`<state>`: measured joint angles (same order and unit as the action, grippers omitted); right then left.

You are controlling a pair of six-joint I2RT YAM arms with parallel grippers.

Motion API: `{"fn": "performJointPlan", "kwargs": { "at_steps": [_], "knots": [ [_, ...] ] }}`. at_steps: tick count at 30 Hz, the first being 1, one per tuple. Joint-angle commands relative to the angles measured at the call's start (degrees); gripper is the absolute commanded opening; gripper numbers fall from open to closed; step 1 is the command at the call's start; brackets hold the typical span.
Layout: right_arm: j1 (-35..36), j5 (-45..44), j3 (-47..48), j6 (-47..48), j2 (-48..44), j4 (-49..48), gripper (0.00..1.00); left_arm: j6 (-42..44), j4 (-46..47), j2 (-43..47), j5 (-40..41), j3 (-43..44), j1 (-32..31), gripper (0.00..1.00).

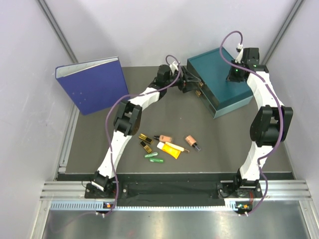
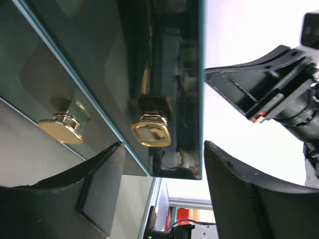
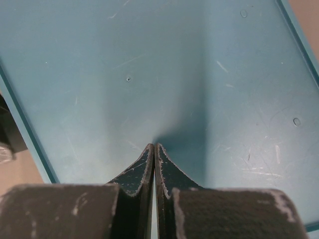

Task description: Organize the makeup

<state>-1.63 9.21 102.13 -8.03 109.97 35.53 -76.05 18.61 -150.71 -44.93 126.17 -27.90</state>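
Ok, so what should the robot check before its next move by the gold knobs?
1. Left hand open: ok, fingers spread.
2. Gold knob lined up with the gap: ok, not gripped yet.
3. Right hand steadying the teal box: shut over its top; whether it is touching, cannot tell.
4. Drawer open: not ok, it looks shut.
5. Makeup out of the way: ok, all lying on the table, apart from the box.

Two cases, two capsules, two bottles, one tube.
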Motion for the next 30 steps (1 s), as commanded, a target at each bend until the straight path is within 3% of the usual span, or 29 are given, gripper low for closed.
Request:
{"fn": "performJointPlan", "kwargs": {
  "at_steps": [1, 21, 24, 25, 27, 30],
  "knots": [
    [0.5, 1.2, 1.1, 0.6, 2.0, 1.9, 0.0, 1.2, 1.0, -1.2, 1.0, 2.9, -0.3, 0.67],
    [0.7, 2.5, 0.3, 0.4, 2.8, 1.6, 0.0, -2.6, 2.8, -6.3, 2.6, 9.3, -1.8, 0.44],
    [0.7, 2.5, 0.4, 0.3, 3.0, 1.6, 0.0, -2.9, 3.2, -6.3, 2.4, 9.4, -2.2, 0.33],
    [0.7, 2.6, 0.4, 0.3, 3.1, 1.5, 0.0, -3.1, 3.4, -6.3, 2.3, 9.3, -2.2, 0.19],
    [0.7, 2.5, 0.3, 0.3, 3.1, 1.6, 0.0, -3.6, 4.0, -6.3, 1.9, 9.3, -2.2, 0.02],
    [0.7, 2.5, 0.0, 0.3, 3.1, 1.6, 0.0, -3.2, 4.2, -5.4, 1.4, 7.7, -2.1, 0.0]
  ]
}}
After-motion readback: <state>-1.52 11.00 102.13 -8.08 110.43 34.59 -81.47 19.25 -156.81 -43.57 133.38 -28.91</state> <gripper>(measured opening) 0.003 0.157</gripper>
